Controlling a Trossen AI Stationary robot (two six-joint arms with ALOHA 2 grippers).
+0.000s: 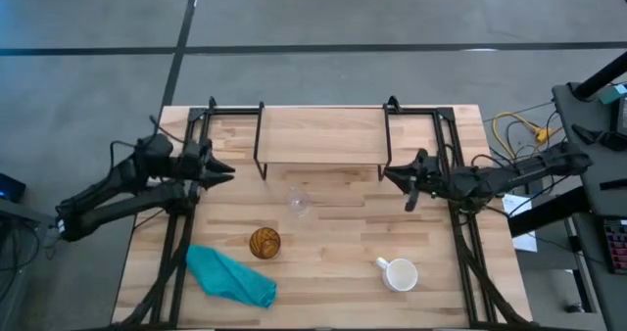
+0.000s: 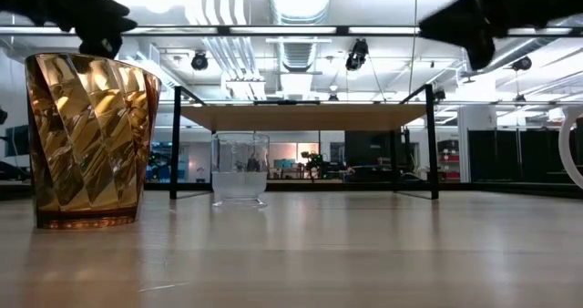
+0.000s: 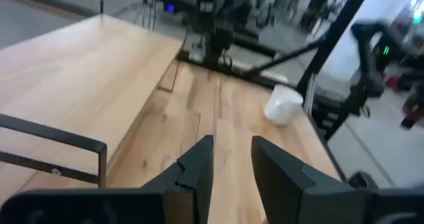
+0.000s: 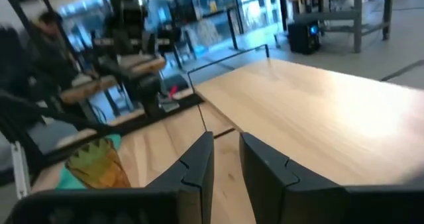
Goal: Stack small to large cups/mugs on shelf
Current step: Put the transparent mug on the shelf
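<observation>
1. The shelf [image 1: 321, 135] is placed at the 12 o'clock edge of the table [image 1: 343, 272]; nothing is seen on its board.
2. The clear glass cup [image 1: 299, 204] is found just in front of the shelf, near the table's centre. The amber cup [image 1: 265, 242] is set toward 7 o'clock of it, and the white mug [image 1: 400, 273] lies well apart toward 4 o'clock.
3. A teal cloth [image 1: 230, 275] is spread just beside the amber cup, at its 7 o'clock.
4. The left gripper [image 1: 223, 170] is held at 9 o'clock of the shelf and the right gripper [image 1: 397, 177] at 3 o'clock; both are empty, their fingers narrowly parted.
5. In the low view the amber cup [image 2: 89, 142] looms nearest, and the glass cup [image 2: 240, 169] is seen before the shelf [image 2: 301, 117].
6. A seated person [image 4: 50, 35] is shown only in the right wrist view.
</observation>
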